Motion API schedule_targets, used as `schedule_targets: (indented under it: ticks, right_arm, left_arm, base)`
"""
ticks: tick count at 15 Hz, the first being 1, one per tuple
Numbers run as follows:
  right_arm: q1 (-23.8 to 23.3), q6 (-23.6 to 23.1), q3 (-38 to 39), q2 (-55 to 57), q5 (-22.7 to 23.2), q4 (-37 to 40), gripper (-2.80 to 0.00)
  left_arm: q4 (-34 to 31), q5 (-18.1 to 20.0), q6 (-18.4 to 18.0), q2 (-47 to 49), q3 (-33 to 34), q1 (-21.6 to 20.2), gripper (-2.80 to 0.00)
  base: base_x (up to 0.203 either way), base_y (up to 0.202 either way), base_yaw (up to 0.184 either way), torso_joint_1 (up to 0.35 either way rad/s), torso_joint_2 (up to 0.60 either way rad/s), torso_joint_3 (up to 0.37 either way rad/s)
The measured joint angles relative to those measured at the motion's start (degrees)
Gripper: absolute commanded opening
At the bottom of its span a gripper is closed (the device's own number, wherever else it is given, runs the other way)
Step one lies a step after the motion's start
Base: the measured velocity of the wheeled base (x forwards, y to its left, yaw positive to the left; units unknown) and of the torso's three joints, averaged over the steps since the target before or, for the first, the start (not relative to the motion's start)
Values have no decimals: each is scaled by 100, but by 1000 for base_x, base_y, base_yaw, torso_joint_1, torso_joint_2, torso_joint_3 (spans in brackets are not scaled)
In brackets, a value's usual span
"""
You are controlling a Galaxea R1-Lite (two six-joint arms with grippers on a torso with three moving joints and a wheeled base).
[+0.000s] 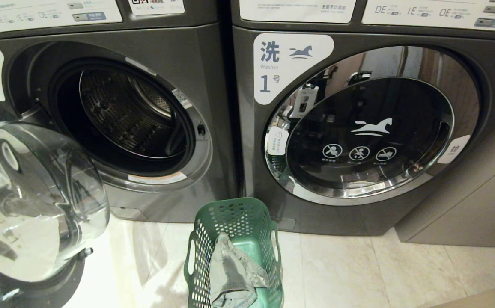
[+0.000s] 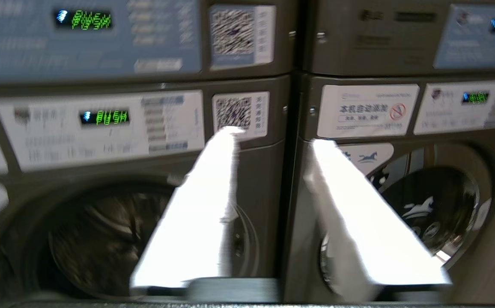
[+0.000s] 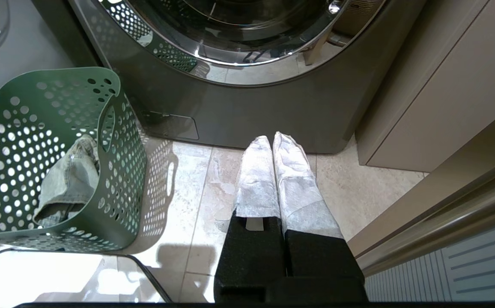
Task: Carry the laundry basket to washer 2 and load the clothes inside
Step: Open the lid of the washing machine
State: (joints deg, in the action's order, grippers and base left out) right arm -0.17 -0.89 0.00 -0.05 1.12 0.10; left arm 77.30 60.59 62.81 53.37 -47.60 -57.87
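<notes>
I see the laundry basket (image 1: 234,252) on the floor (image 1: 359,265) before washer 2 (image 1: 114,124), whose door (image 1: 29,201) hangs open; the clothes (image 1: 230,273) lie inside it. My left hand (image 2: 273,141), blurred, looks parted and empty. My right hand (image 3: 271,143) is closed, empty.

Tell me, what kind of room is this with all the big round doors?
Probably a shared laundry room or laundromat: numbered dark grey front-loading washers, washer 2 open beside closed washer 1, QR-code stickers on their panels, and a green perforated plastic laundry basket holding a faded grey-green garment.
</notes>
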Motion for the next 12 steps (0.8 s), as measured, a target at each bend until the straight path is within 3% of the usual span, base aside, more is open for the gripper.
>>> schedule_targets:
  ticks: [2, 3, 6, 9, 11, 12]
  right_arm:
    - [1, 1, 0, 0, 0, 0, -280]
    - [-1, -1, 0, 0, 0, 0, -280]
    - [-1, 1, 0, 0, 0, 0, -280]
    - [-1, 0, 0, 0, 0, 0, -280]
    - [-1, 1, 0, 0, 0, 0, -280]
    - [-3, -1, 0, 0, -2, 0, -280]
  left_arm:
    - [-1151, 6, -73, 61, -57, 93, -280]
    - [-1794, 5, -297, 119, -91, 175, -280]
    - [-3291, -58, -1593, 593, -298, 610, -280]
    - [-3752, -215, -3322, 1209, -714, 902, -280]
    - [-3888, -815, -4842, 1692, -1001, 1160, -280]
    - [-3965, -1405, -5555, 1924, -1136, 1301, -280]
  base:
    - [0, 0, 0, 0, 0, 0]
    - [0, 0, 0, 0, 0, 0]
    - [0, 0, 0, 0, 0, 0]
    - [0, 0, 0, 0, 0, 0]
    - [0, 0, 0, 0, 0, 0]
    - [0, 0, 0, 0, 0, 0]
